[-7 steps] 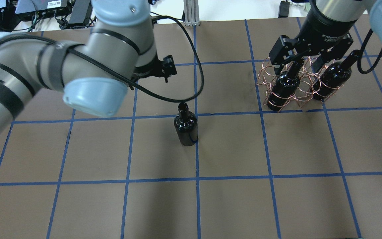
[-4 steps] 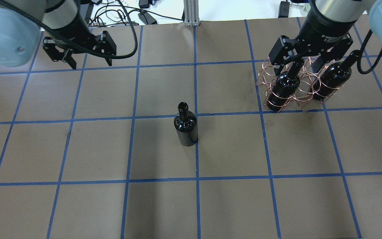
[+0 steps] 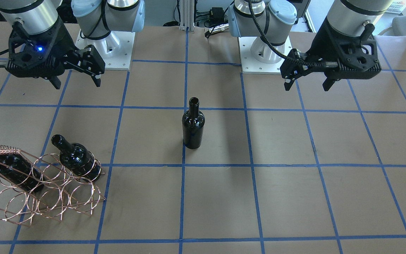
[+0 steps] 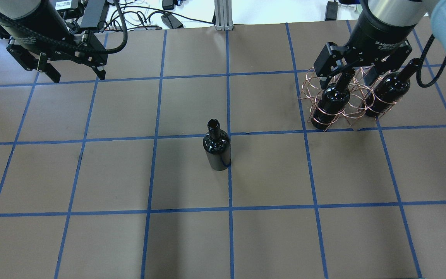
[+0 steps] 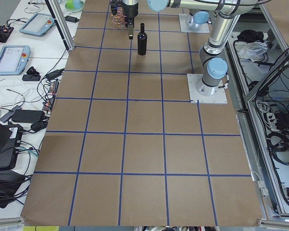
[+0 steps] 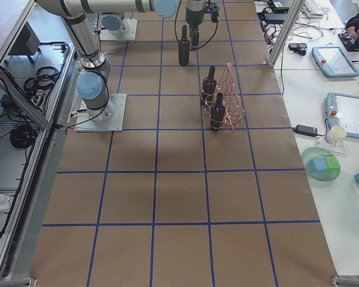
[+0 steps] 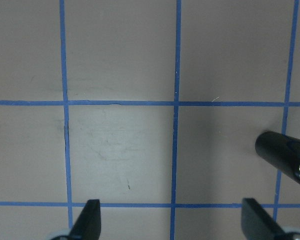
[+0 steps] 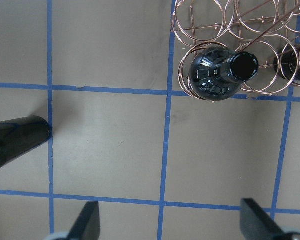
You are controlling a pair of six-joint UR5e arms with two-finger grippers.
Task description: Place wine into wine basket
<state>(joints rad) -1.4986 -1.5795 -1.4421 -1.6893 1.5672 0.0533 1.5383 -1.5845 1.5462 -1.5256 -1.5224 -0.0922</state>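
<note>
One wine bottle [image 4: 217, 149] stands upright and alone at the table's middle; it also shows in the front view [image 3: 193, 127]. The copper wire wine basket [image 4: 307, 90] stands at the back right and holds two more bottles [image 4: 329, 102] [image 4: 387, 91]; in the front view the basket [image 3: 48, 201] is at the lower left. My right gripper [image 4: 349, 77] is open and empty, high above and just robot-side of the basket. My left gripper [image 4: 78, 73] is open and empty at the back left, far from the lone bottle. The left wrist view shows that bottle's base [image 7: 285, 155] at its right edge.
The table is brown paper with a blue tape grid [image 4: 229, 209]. Both robot bases [image 3: 106, 46] [image 3: 263, 53] stand at the table's robot side. Cables and electronics [image 4: 91, 11] lie beyond the far edge. Tablets [image 6: 332, 60] lie on the side bench.
My left arm has swung away from the table's middle to the back left, its gripper staying open. The right arm, the basket and the bottles have not moved.
</note>
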